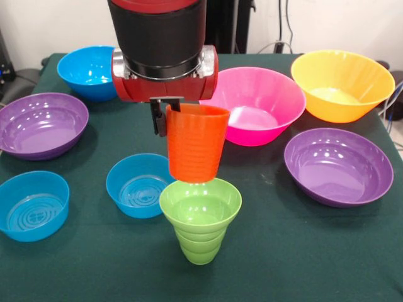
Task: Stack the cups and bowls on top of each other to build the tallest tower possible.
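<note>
My gripper (pixel 169 114) is shut on the rim of the orange cup (pixel 195 146), with one dark finger (pixel 155 118) down the outside of its left wall. The cup hangs upright, mouth up. Directly below it stands the lime green cup (pixel 200 221), upright with stepped ridges. The orange cup's base sits level with the green cup's far rim; I cannot tell whether they touch. Bowls lie around them: a blue one (pixel 138 185) just left, a pink one (pixel 259 104) behind right, a yellow-orange one (pixel 343 85), and a purple one (pixel 339 165) at right.
More bowls sit on the left of the green table cloth (pixel 296 251): purple (pixel 41 124), blue at the back (pixel 88 70), blue at the front (pixel 33 206). The arm's red and black wrist (pixel 164 56) hides the table's middle back.
</note>
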Motion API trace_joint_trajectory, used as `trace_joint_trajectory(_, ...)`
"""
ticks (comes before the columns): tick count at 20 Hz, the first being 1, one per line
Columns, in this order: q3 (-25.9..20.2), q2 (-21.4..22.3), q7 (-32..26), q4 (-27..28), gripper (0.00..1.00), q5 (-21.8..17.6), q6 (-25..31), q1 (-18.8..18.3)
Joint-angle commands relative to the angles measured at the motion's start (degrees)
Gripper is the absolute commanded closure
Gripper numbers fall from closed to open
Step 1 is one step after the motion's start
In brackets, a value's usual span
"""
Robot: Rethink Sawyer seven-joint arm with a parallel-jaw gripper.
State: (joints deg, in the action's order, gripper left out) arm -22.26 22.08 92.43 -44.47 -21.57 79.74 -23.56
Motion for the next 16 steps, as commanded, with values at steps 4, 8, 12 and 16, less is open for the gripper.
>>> trace_joint_trajectory(4,-3.12,-4.95,-11.78,-0.15,1.00,-2.65,-2.34,1.58)
trace_joint_trajectory(8,-3.44,-5.81,-11.64,0.58,1.00,-2.42,-2.82,1.69)
trace_joint_trajectory(12,-3.51,-6.07,-11.42,1.42,1.00,-2.28,-2.58,1.99)
trace_joint_trajectory(16,-3.20,-5.67,-11.35,0.99,1.00,-2.25,-3.30,1.84)
